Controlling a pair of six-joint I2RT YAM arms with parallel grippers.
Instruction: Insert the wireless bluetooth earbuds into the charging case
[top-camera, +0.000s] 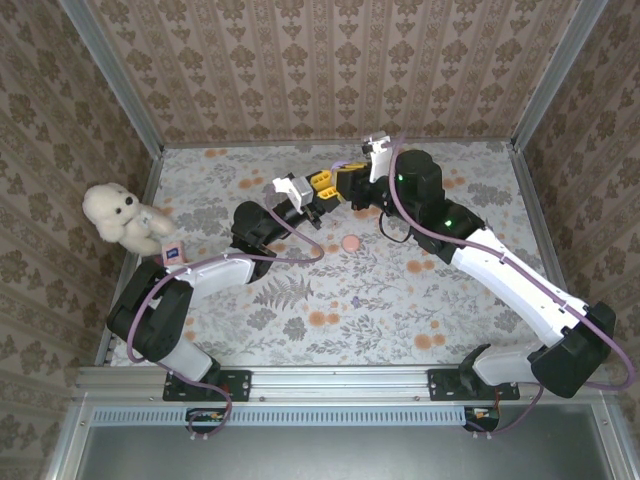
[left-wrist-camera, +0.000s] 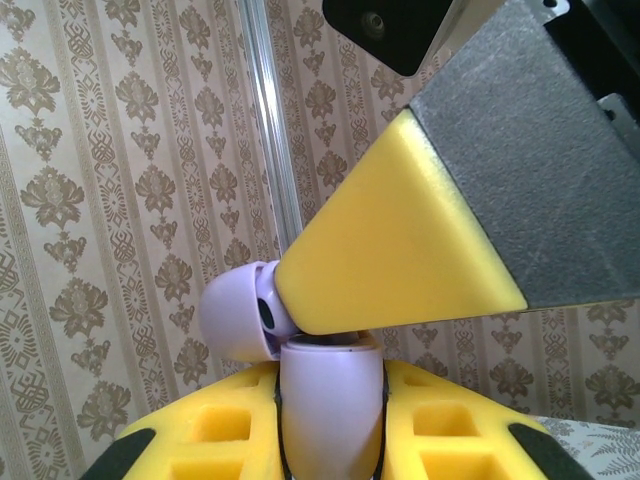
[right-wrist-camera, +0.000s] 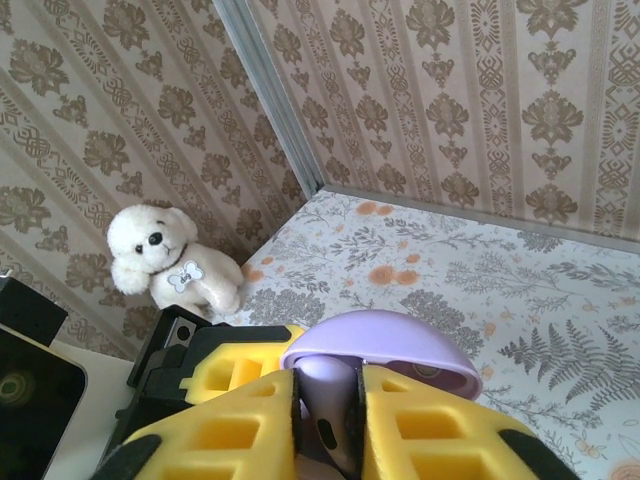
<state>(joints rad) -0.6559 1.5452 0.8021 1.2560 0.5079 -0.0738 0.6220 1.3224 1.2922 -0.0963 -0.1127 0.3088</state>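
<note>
My left gripper (left-wrist-camera: 330, 372) is shut on the lilac charging case (left-wrist-camera: 330, 425), held upright with its lid (left-wrist-camera: 232, 318) swung open to the left. One yellow finger (left-wrist-camera: 400, 250) of the right gripper reaches down from the upper right, its tip at the case's open mouth. In the right wrist view, the right gripper (right-wrist-camera: 328, 378) is shut on a lilac earbud (right-wrist-camera: 335, 405), just in front of the case's open lid (right-wrist-camera: 400, 345). From above, the left gripper (top-camera: 322, 192) and right gripper (top-camera: 345, 183) meet tip to tip over the back middle of the table.
A white toy dog (top-camera: 125, 217) sits at the left wall with a small box (top-camera: 174, 252) next to it. A small pink disc (top-camera: 350, 243) lies on the floral tablecloth (top-camera: 400, 300) below the grippers. Papered walls and metal posts enclose the table.
</note>
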